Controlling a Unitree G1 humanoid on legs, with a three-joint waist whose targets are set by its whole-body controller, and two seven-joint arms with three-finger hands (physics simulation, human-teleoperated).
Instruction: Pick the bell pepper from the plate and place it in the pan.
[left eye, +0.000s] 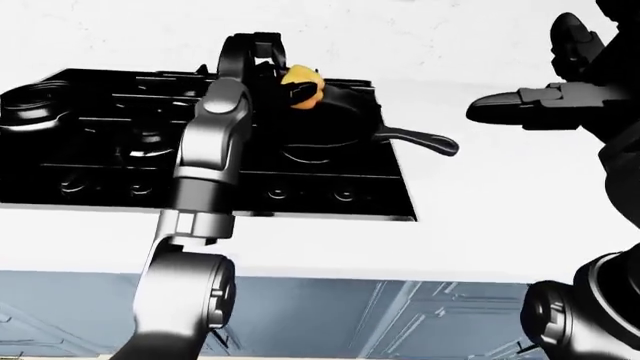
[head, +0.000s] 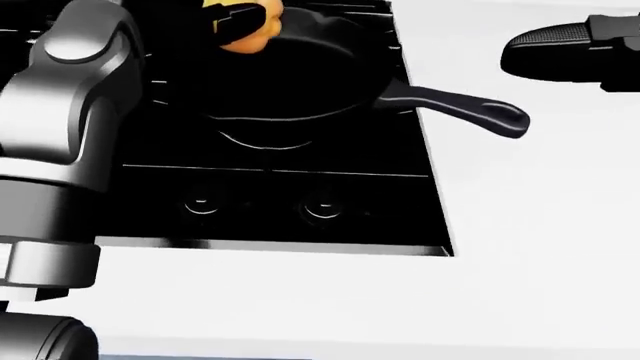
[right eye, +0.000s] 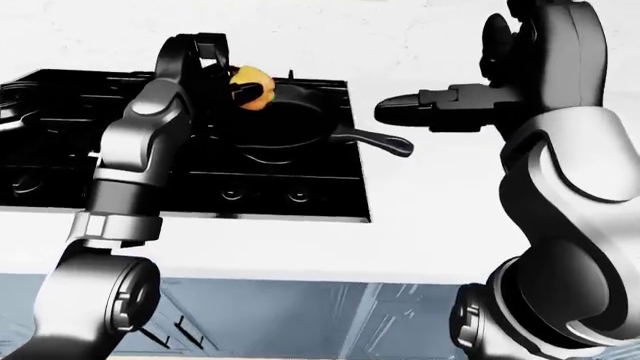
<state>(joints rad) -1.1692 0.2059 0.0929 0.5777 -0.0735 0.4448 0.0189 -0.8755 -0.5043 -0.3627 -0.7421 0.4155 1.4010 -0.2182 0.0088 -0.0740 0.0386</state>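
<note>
Left-eye view: the robot's left hand (left eye: 285, 75), fingers clamped on the orange-yellow bell pepper (left eye: 302, 82), hangs over the black cast-iron pan (left eye: 330, 124).

Head view: release comes next, seemingly after lowering.

Right-eye view: the right hand (right eye: 430, 109) hovers beside the pan's handle, fingers straight, empty.

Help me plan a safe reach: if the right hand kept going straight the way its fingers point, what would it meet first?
Probably the left hand holding the orange bell pepper. The right hand points toward the view's left, seemingly above the black cast-iron pan's handle; depth is unclear.
</note>
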